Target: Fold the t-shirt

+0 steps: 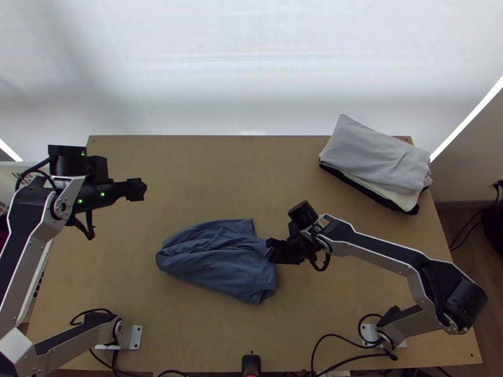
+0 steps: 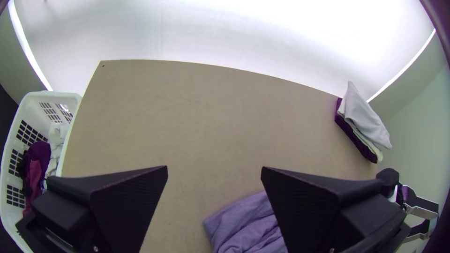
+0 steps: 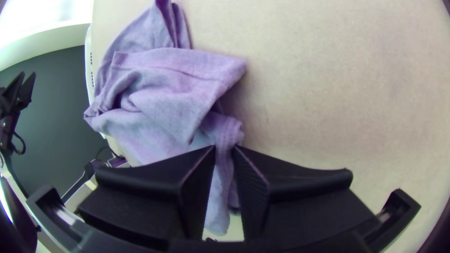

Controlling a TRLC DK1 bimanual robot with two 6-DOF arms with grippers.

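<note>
Left gripper [image 2: 214,167] open, fingers wide apart, over the table's [image 1: 207,169] left side. T-shirt [image 1: 217,261] lies rumpled in loose folds mid-table, nearer the bases; looks light, soft, floppy, easily creased, so probably best taken by outer corners. Right gripper [image 3: 225,147] pinches the T-shirt's right end.

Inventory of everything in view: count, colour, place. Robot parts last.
T-shirt: 1, blue, bunched mid-table
Folded stack: 1, grey over cream and black, far right corner
Basket: 1, white, off table's left edge
Clothes: several, mixed colours, in basket
Table: 1, light brown, centre
Cables: several, black, around arm bases
Left gripper: 1, black, open, over table's left side
Right gripper: 1, black, pinching t-shirt's right end
</note>
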